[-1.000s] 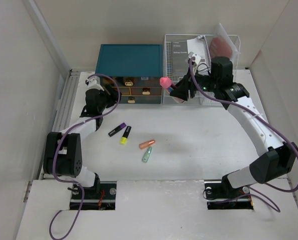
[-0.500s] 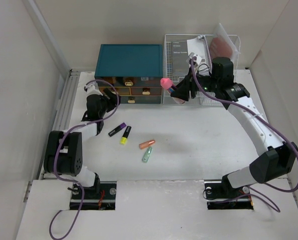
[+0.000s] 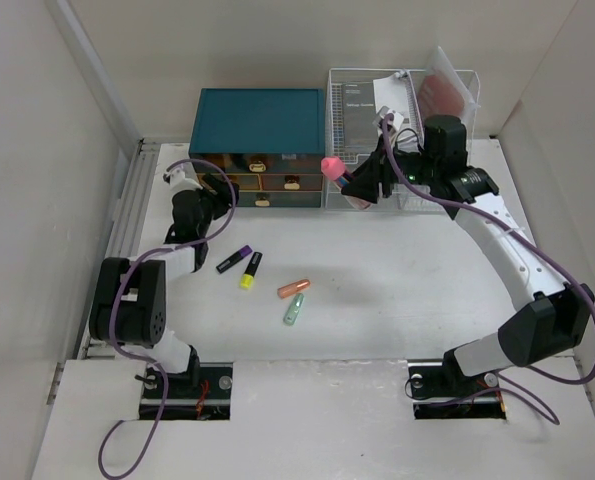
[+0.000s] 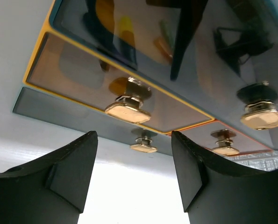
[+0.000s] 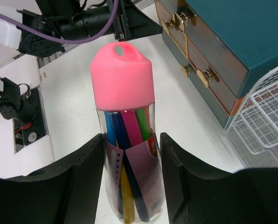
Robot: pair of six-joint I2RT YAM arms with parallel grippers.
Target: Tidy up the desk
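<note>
The desk (image 3: 397, 270) lies white under both arms, four highlighters (image 3: 293, 288) loose mid-table. At its back stands the teal drawer chest (image 3: 259, 120). The left gripper (image 4: 134, 140), fingers spread and empty, faces a brass knob (image 4: 127, 109), perhaps just short of it. If it closes off-centre, it skids off. The right gripper (image 5: 131, 144) pinches the pink-capped pen bottle (image 5: 124, 84) beside the wire rack (image 3: 447, 85); a careless swing clips it.

Large flat white rectangular desk (image 3: 397, 300), level, between pale walls (image 3: 37, 150), two cut-out slots (image 3: 187, 392) along its front edge.
</note>
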